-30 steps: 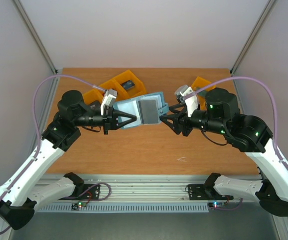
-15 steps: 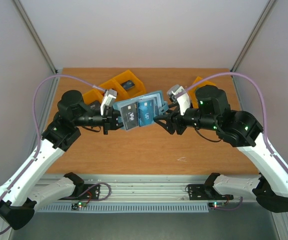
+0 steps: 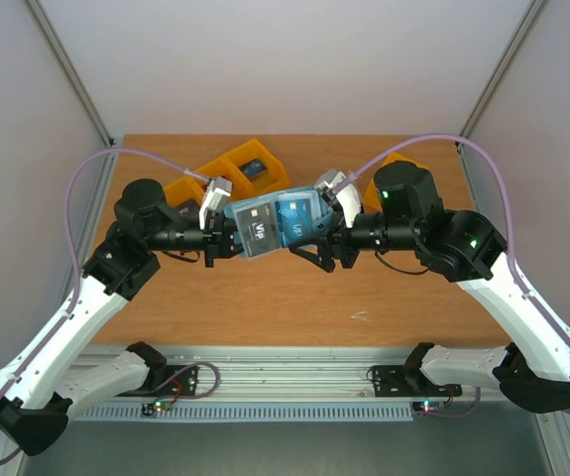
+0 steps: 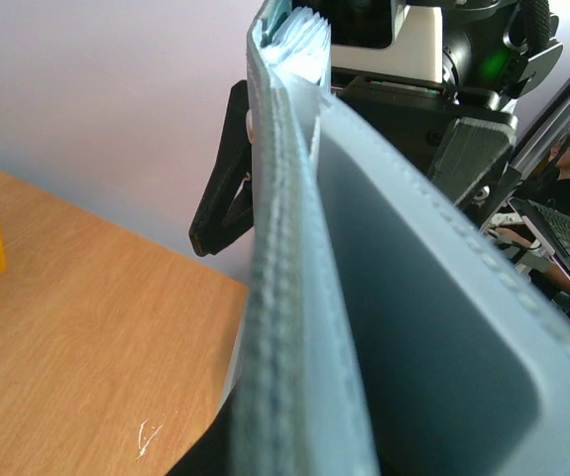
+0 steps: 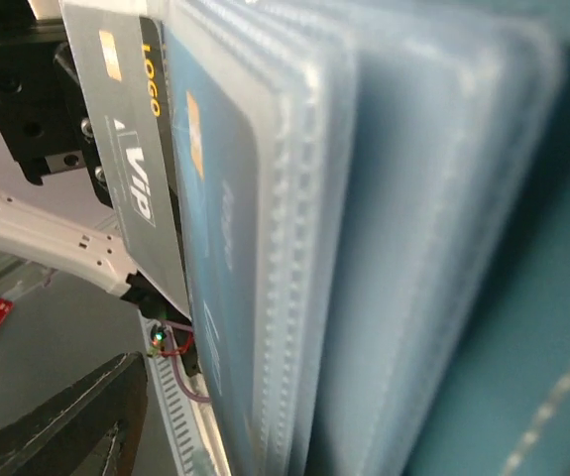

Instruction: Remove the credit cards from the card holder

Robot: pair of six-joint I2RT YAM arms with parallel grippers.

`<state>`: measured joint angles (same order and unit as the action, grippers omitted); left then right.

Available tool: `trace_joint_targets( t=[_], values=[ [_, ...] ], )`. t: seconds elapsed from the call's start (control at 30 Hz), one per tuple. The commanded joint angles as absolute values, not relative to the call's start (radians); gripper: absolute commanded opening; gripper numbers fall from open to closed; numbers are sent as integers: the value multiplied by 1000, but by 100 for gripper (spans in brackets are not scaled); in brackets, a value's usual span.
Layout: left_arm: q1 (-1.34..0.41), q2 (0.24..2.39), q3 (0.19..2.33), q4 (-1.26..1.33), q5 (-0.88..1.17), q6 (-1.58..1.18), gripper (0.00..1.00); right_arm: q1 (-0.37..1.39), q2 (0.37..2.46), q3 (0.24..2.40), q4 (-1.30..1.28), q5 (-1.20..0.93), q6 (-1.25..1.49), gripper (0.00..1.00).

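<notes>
The blue-teal card holder (image 3: 273,224) is held open above the table, between the two arms. My left gripper (image 3: 227,239) is shut on its left edge. Two credit cards show in its pockets: a dark grey one marked VIP (image 3: 256,231) and a blue one (image 3: 292,220). My right gripper (image 3: 310,241) is open at the holder's right edge, with its lower finger standing off below. In the right wrist view the grey card (image 5: 126,149) and the blue card (image 5: 215,258) sit in clear sleeves. In the left wrist view the holder (image 4: 294,297) is edge-on.
Orange bins stand on the far side of the wooden table (image 3: 265,297): two at the back left (image 3: 250,159) (image 3: 185,188) and one at the back right (image 3: 396,162), partly behind the right arm. White side walls close in the table.
A sleeve in the holder has turned over, so the two card faces now show. My right arm has moved left, up to the holder's right edge. The left gripper has kept its hold.
</notes>
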<state>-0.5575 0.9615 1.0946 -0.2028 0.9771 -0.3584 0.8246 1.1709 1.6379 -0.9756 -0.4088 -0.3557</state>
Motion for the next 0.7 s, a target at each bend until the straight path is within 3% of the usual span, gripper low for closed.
trace_joint_targets(
  t=[0.0, 0.13, 0.17, 0.2, 0.33, 0.47, 0.67],
  values=[
    [-563, 946, 1088, -166, 978, -341, 0, 822, 1166, 1667, -936, -419, -312, 66],
    [-563, 940, 1086, -182, 987, -338, 0, 821, 1158, 1667, -927, -389, -295, 5],
    [-563, 938, 1088, -196, 994, -331, 1, 822, 1151, 1666, -936, -360, -291, 2],
    [-561, 935, 1089, -216, 1002, -322, 8, 821, 1142, 1669, -949, -333, -290, 1],
    [-558, 922, 1077, -281, 1051, -252, 52, 821, 1135, 1710, -1055, -234, -291, 1],
    [-560, 906, 1026, -213, 1092, -253, 75, 821, 1182, 1758, -1146, -223, -292, 1],
    [-568, 927, 1018, -166, 952, -336, 99, 825, 1221, 1776, -1121, -281, -288, 1]
  ],
)
